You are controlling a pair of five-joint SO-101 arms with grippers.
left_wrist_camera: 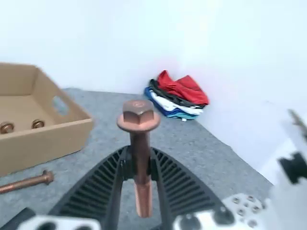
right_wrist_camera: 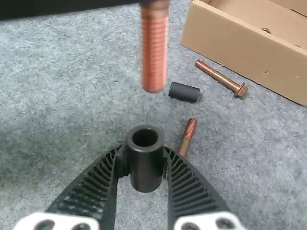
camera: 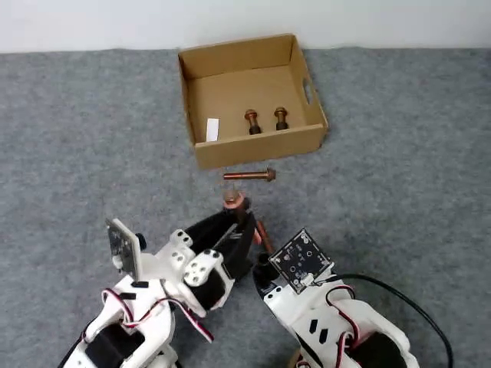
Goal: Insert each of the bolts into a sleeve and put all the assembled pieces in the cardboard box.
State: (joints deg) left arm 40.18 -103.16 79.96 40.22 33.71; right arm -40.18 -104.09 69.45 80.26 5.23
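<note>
Your right tool [right_wrist_camera: 142,155] is clamping a sleeve [right_wrist_camera: 143,168], left tool [left_wrist_camera: 139,165] clamping a bolt [left_wrist_camera: 139,120] above it; two assemblies [camera: 253,121] are sitting in the cardboard box [camera: 257,149], two loose bolts [camera: 249,175] waiting.

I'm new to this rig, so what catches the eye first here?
The left gripper holds a copper bolt head up, its tip above the black sleeve in the right gripper. Beyond, the box holds two assembled pieces, with a loose bolt lying before it.

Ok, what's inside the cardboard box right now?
Two sleeved bolts lie side by side in the cardboard box, a white label beside them. Its near wall hides a strip of floor.
</note>
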